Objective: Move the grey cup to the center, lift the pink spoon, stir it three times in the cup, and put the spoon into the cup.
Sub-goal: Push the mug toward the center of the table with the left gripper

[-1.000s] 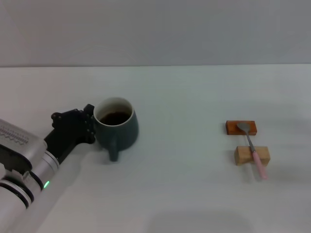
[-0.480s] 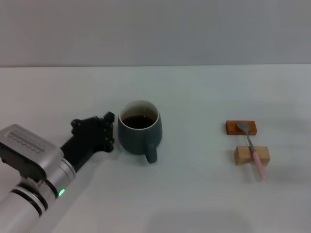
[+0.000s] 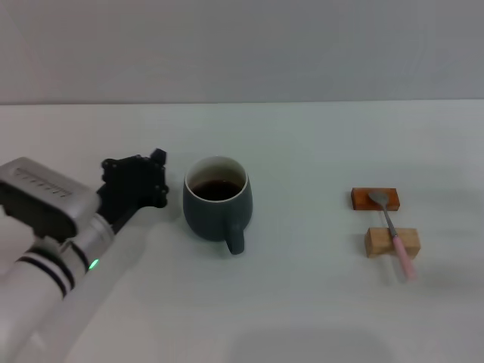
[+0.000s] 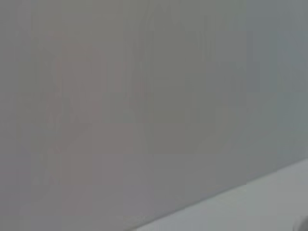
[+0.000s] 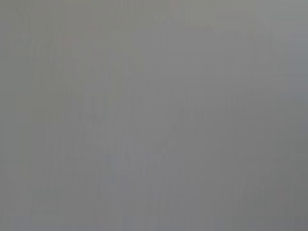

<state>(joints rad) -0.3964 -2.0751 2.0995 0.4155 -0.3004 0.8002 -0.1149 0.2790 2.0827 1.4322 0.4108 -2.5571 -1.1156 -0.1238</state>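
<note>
My left gripper [image 3: 155,181] sits just left of the squat dark blue-grey ceramic mug [image 3: 217,204] at table centre; I cannot tell its finger state. The slim pink-handled metal spoon [image 3: 395,233] rests across 2 wooden blocks [image 3: 392,242], far right: light, slippery, probably best pinched mid-handle.

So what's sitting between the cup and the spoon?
Nothing: in the head view, only bare white table lies between the grey cup and the pink spoon.

I work at what looks like a bare test bench in a lab rather than a home: a plain white table [image 3: 302,302] against a blank grey wall [image 3: 242,45], with my own silver arm [image 3: 45,227] reaching over it
</note>
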